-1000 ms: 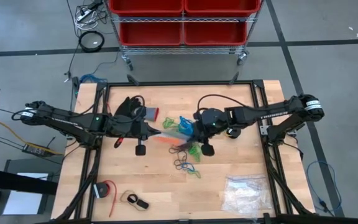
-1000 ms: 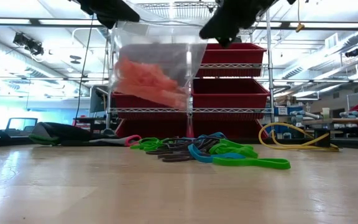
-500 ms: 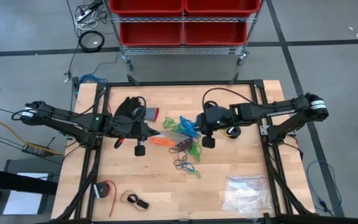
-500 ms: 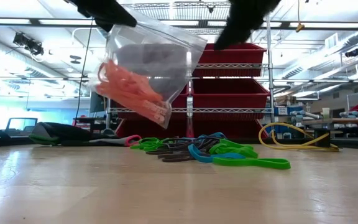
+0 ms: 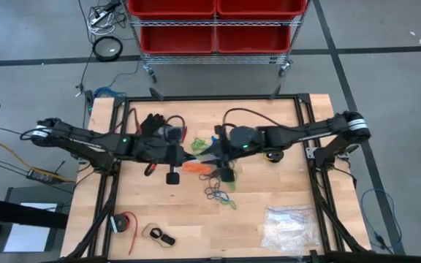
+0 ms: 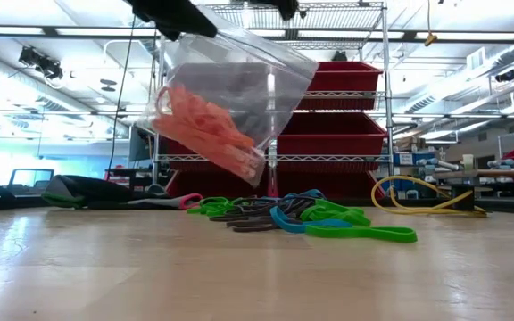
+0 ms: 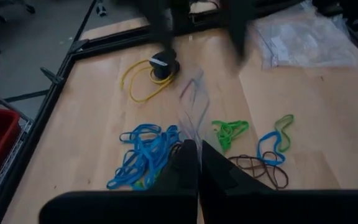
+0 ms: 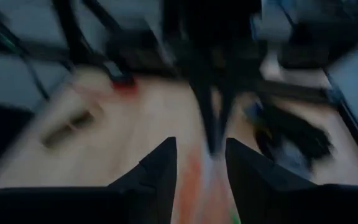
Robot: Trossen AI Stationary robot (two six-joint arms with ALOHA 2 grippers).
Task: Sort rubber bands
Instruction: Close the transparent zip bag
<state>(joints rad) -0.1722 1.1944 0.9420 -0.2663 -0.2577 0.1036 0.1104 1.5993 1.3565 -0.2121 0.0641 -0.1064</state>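
Note:
A clear plastic bag (image 6: 239, 89) with orange rubber bands (image 6: 205, 123) inside hangs above the table's middle. My left gripper (image 6: 181, 16) (image 7: 197, 163) is shut on it. My right gripper (image 8: 201, 163) (image 5: 215, 151) stands open just right of the bag's mouth. In the low view it (image 6: 284, 7) shows above the bag's top edge, apart from it. Loose green, blue and dark rubber bands (image 6: 302, 218) (image 5: 219, 183) lie in a pile on the wood under and near the bag. My left gripper pinches the bag's top edge (image 7: 192, 134) between its two shut fingers, near the corner toward the table's left. The fingers slant down from the table's left. The bag hangs tilted below them, clear of the table, with the orange bands lying along its lower side.
A black glove (image 5: 152, 126) lies at the far left. A clear bag of whitish pieces (image 5: 289, 226) sits at the near right, a red cable (image 5: 158, 235) and a black roll (image 5: 125, 223) at the near left. Red bins on a rack (image 5: 214, 22) stand beyond the far edge.
My right gripper has opened and let go of the bag's right top corner. It drew back toward the right, then came up and back to the left. The bag, square and spread between both grippers before, has swung and now hangs tilted from my left gripper alone.

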